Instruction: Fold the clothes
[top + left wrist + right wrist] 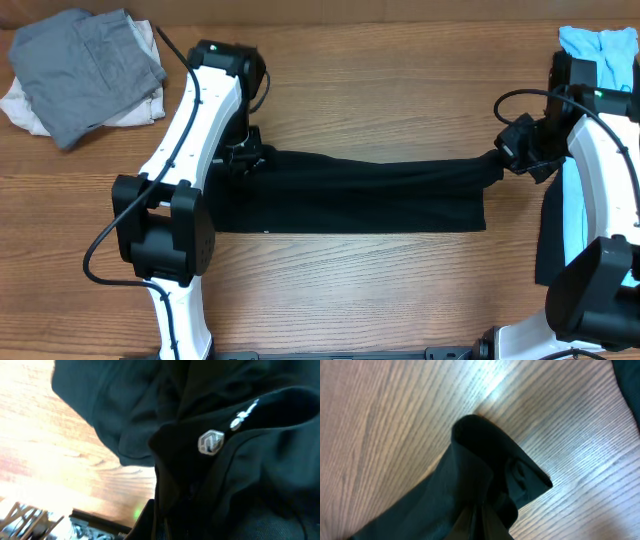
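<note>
Clamped shut on the left end of the black T-shirt (350, 195) with the left end effector (245, 158); likewise pressed together on the opposite end with the right end effector (503, 155), cloth gathered to a narrow neck at that grip. Stretched between the two as a long dark band across the middle of the worktop (400, 80), with the lower edge lying flat on the wood. Seen only from the left wrist: loose black folds filling most of the view, a silvery hexagonal badge (211, 442) amid them, on cloth or on metal impossible to tell, and a strip of pale wood at the left. Seen only from the right wrist: a rolled hem standing up from the pinch, raised above the wood grain. Seen only from overhead: a grey garment (85, 70) folded over a white piece (20, 105) at the far left corner, a light-blue shirt (600, 45) at the far right corner, and more dark cloth at the right edge. Reaching from the near edge toward the far side and bent back down to the cloth, the left arm (190, 120); curving along the right edge and turned inward at the wrist, the right arm (600, 190).
</note>
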Robot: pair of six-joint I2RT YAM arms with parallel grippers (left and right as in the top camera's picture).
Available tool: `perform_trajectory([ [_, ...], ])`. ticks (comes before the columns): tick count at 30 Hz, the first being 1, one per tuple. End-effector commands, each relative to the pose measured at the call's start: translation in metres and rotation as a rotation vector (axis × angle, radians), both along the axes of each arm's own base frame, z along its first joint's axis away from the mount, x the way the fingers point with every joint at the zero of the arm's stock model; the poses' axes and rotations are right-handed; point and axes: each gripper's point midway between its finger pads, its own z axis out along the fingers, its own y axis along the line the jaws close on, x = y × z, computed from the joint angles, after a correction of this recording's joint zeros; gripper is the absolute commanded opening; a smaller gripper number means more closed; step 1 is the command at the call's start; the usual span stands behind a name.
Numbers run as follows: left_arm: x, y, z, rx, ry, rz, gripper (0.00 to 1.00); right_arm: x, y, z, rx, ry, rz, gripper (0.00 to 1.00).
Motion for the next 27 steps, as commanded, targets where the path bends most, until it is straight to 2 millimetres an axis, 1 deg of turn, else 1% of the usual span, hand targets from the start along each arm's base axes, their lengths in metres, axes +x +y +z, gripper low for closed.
perform_trajectory([
  [1, -0.006, 0.020, -0.007, 0.080, 0.028, 0.004, 0.04, -0.004, -0.016, -0.001, -0.067, 0.010, -0.029, 0.04],
  [4, -0.009, 0.022, -0.009, 0.082, 0.042, 0.007, 0.06, -0.005, -0.011, -0.003, -0.070, 0.014, 0.008, 0.04],
  [6, -0.010, 0.024, -0.010, 0.083, 0.047, 0.011, 0.09, -0.009, -0.004, -0.008, -0.066, 0.032, 0.028, 0.04],
  [8, -0.010, 0.027, -0.010, 0.082, 0.050, 0.017, 0.08, -0.015, 0.005, -0.017, -0.061, 0.060, 0.049, 0.04],
  [11, -0.010, 0.032, -0.010, 0.081, 0.052, 0.026, 0.08, -0.021, 0.011, -0.025, -0.056, 0.084, 0.059, 0.04],
  [15, -0.013, 0.038, -0.011, 0.081, 0.066, 0.039, 0.08, -0.025, 0.012, -0.030, -0.055, 0.098, 0.058, 0.04],
  [17, -0.016, 0.039, -0.014, 0.075, 0.085, 0.038, 0.08, -0.026, 0.007, -0.031, -0.072, 0.104, 0.052, 0.04],
  [20, -0.024, 0.040, -0.020, 0.079, 0.115, 0.040, 0.13, -0.028, 0.001, -0.031, -0.092, 0.111, 0.042, 0.04],
  [22, -0.027, 0.041, -0.025, 0.082, 0.128, 0.039, 0.13, -0.027, 0.000, -0.031, -0.092, 0.109, 0.040, 0.04],
  [26, -0.033, 0.042, -0.033, 0.085, 0.148, 0.040, 0.20, -0.027, 0.000, -0.031, -0.093, 0.107, 0.041, 0.04],
  [27, -0.034, 0.042, -0.034, 0.086, 0.152, 0.040, 0.23, -0.027, 0.000, -0.032, -0.093, 0.108, 0.041, 0.10],
])
